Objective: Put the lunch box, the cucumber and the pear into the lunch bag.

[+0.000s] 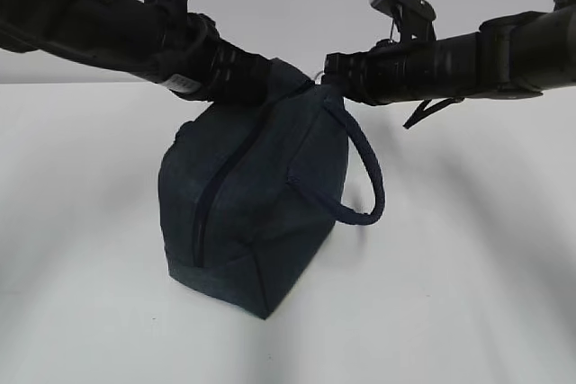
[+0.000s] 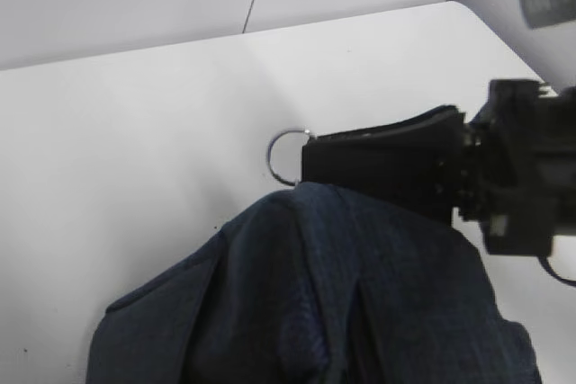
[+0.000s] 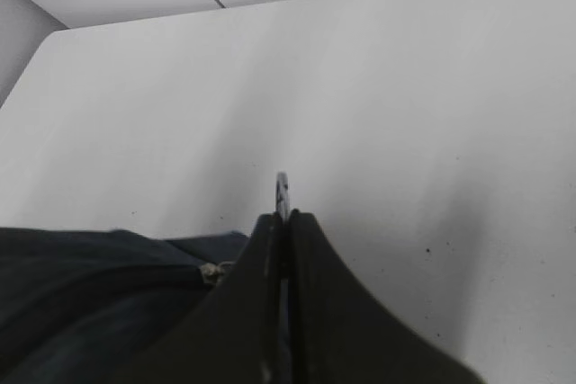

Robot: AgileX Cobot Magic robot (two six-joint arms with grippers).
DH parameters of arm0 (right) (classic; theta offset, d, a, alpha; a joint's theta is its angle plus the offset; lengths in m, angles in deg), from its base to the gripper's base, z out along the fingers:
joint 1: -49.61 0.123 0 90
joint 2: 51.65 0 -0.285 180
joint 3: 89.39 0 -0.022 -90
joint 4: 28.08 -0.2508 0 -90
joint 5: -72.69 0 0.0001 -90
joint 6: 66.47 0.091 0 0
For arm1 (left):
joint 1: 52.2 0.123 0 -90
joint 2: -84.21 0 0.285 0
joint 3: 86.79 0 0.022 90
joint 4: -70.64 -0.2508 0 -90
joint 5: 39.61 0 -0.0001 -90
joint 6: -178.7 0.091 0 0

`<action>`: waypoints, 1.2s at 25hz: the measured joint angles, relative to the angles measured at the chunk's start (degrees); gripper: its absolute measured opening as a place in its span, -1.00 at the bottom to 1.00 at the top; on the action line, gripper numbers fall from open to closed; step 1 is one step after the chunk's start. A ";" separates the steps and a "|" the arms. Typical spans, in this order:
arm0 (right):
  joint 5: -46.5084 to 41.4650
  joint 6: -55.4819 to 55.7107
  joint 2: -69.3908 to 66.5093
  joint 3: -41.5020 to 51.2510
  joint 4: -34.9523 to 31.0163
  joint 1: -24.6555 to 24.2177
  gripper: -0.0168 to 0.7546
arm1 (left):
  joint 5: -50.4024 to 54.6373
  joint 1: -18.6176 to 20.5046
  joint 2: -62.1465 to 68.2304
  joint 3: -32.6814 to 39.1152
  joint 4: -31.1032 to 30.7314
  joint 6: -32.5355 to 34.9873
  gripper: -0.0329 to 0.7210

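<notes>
While the lunch bag (image 1: pixel 256 213) stood zipped on the tabletop (image 1: pixel 468 294), right fingers (image 3: pixel 281 222) pinched its ring pull (image 2: pixel 286 157) at twelve o'clock; left fingers' state was untellable. Zipper work was seemingly underway; next, a release.

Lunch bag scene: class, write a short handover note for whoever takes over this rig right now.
Right gripper: shut on the ring pull at the bag's top.
Left gripper: at the bag's top from the other side; the state of its jaws can't be told.
Bag: standing on the table; zipper looks closed on the facing side.
Lunch box, cucumber, pear: in no view; they may be inside, which cannot be checked.
Left: confirm the contents and that the zipper is fully shut, then release.
</notes>
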 joint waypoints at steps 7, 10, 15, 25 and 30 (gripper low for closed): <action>-2.72 1.57 -3.50 -0.12 -0.72 -0.44 -0.94 | -0.67 0.32 -2.07 0.06 -1.41 0.00 -0.88; -4.12 1.64 -3.59 -0.37 -0.72 -0.57 -0.94 | -0.41 0.42 -2.07 0.06 -1.55 0.00 -0.88; -10.62 0.85 -4.06 -2.11 -0.01 -1.92 -0.28 | 1.04 0.42 -2.09 0.06 -0.89 0.00 -0.52; -17.97 3.92 4.35 -2.61 12.35 -7.50 0.51 | 12.28 5.62 -3.37 -0.37 -6.58 -2.06 0.10; -20.11 21.74 12.42 -2.61 36.49 -7.52 0.36 | 17.76 6.44 -8.86 -0.37 -24.49 -13.06 -0.03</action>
